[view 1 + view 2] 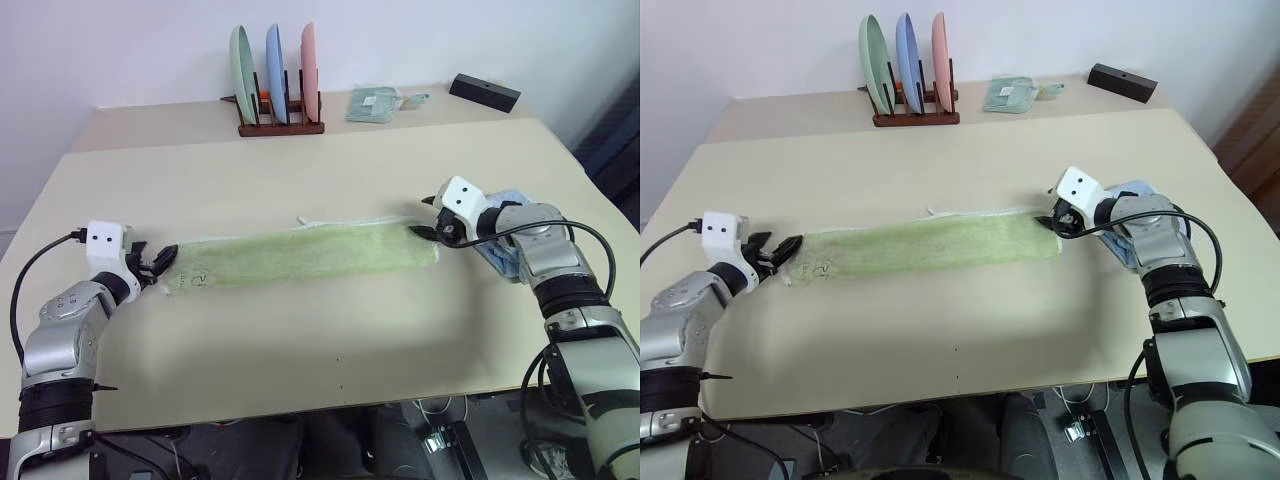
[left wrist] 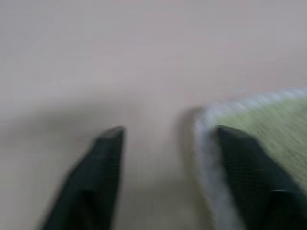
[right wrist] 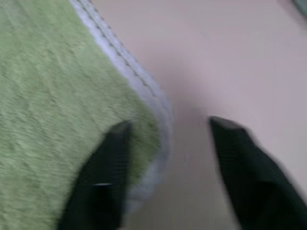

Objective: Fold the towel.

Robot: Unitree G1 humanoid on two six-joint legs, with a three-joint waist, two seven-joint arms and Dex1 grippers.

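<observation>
Towel [image 1: 300,255] is seen lying flat on the table [image 1: 330,340], stretched out in a long green strip from side to side. Left gripper [image 1: 163,261] is placed at one short end of it, with its fingers [image 2: 100,158] spread apart and nothing held. Right gripper [image 1: 428,220] is placed at the other short end, also spread wide, with one finger [image 3: 112,158] over the cloth. Three plates are stood in a rack [image 1: 280,128] at the far side
</observation>
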